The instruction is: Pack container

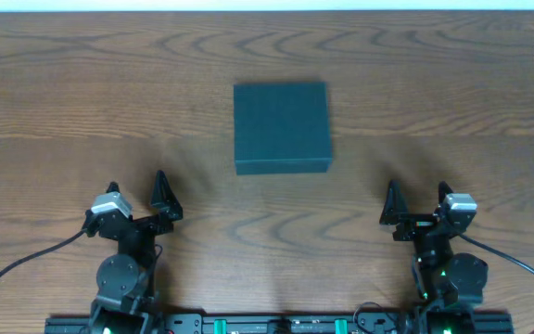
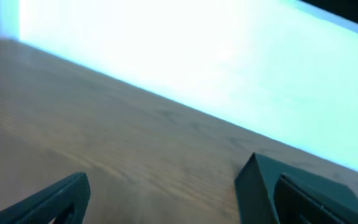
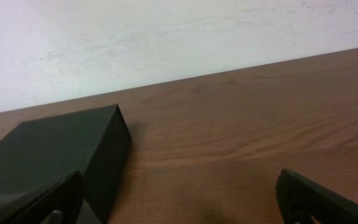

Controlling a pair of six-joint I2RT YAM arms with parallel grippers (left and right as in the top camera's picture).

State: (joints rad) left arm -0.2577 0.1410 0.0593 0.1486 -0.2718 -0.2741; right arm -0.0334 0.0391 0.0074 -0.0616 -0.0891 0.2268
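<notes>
Overhead: a brown wood-grain worktop (image 1: pixel 82 93) fills the frame, w/ a thin pale strip along the far edge. The container (image 1: pixel 281 127), a dark teal-black square box, sits flat near the centre, lid down, nothing touching it. The left hand (image 1: pixel 136 183) is toward the front on the left side, fingers spread wide, nothing btwn them. The right hand (image 1: pixel 418 186) mirrors it on the right side, also wide open & empty. Both are well apart from the box, nearer the front than it is. Black cables (image 1: pixel 7 269) loop out from the grippers, and a dark rail (image 1: pixel 286 325) w/ small green lights runs along the front edge. Left wrist view, blurry: the fingers (image 2: pixel 61 199) sit at the bottom corners w/ bare wood and part of the container btwn them. A dark corner of the container (image 2: pixel 253 186) shows lower right, partly behind the other finger. Past the worktop's far edge is a washed-out pale wall (image 2: pixel 197 56), w/ a dark band at top right. Right wrist view, sharper: the fingers (image 3: pixel 322 199) are wide apart over bare grain. The container (image 3: pixel 61 149) is lower left, matte top & one side wall visible, the near finger overlapping it in frame. Behind the far edge is a white, faintly mottled wall (image 3: pixel 166 37).
</notes>
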